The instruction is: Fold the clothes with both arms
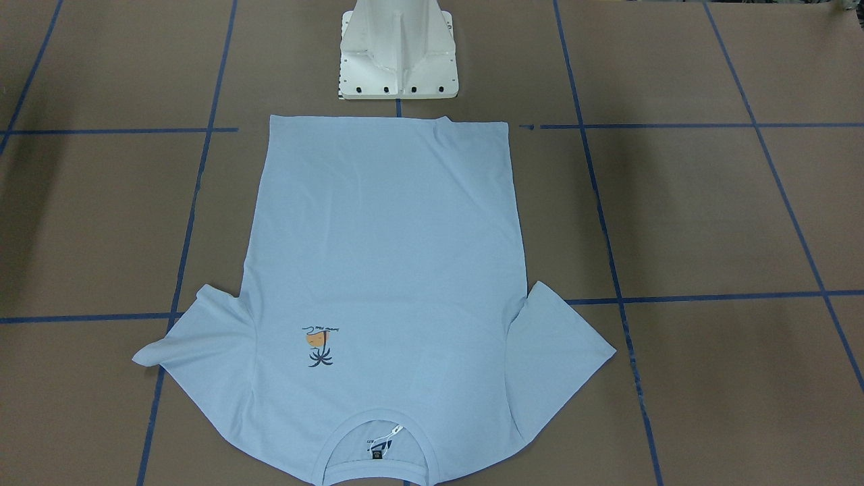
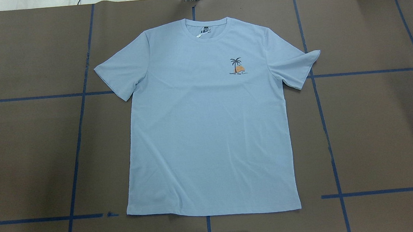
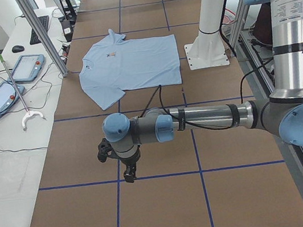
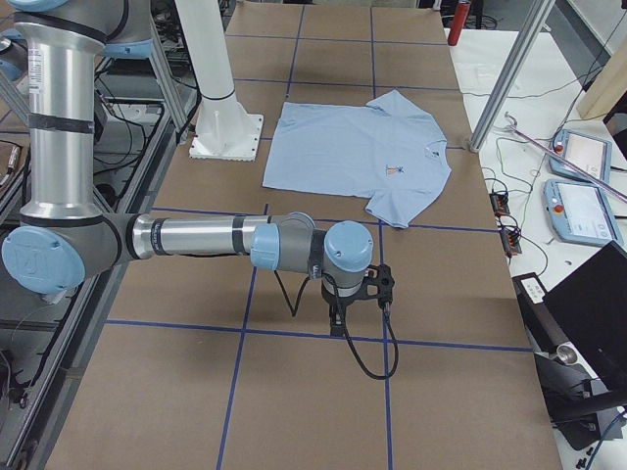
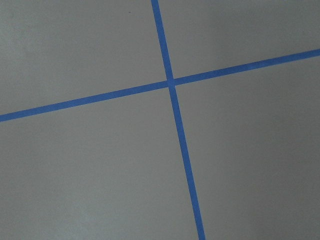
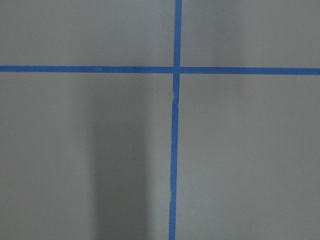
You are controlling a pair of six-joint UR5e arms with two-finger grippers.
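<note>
Pale-blue T-shirt (image 2: 207, 123) smooth, flat, sleeves spread on matte brown desk (image 2: 376, 124); blue tape grid (image 2: 79, 140). Left gripper (image 3: 129, 175), right gripper (image 4: 338, 315) over bare desk; parted or closed, cannot tell.

The T-shirt (image 2: 207, 123) lies flat at the table's (image 2: 376, 124) middle, hem near the pedestal (image 1: 398, 54) at the robot's edge, neck toward the far edge; left arm (image 3: 210, 117) and right arm (image 4: 196, 237) reach over opposite ends, well apart from it
</note>
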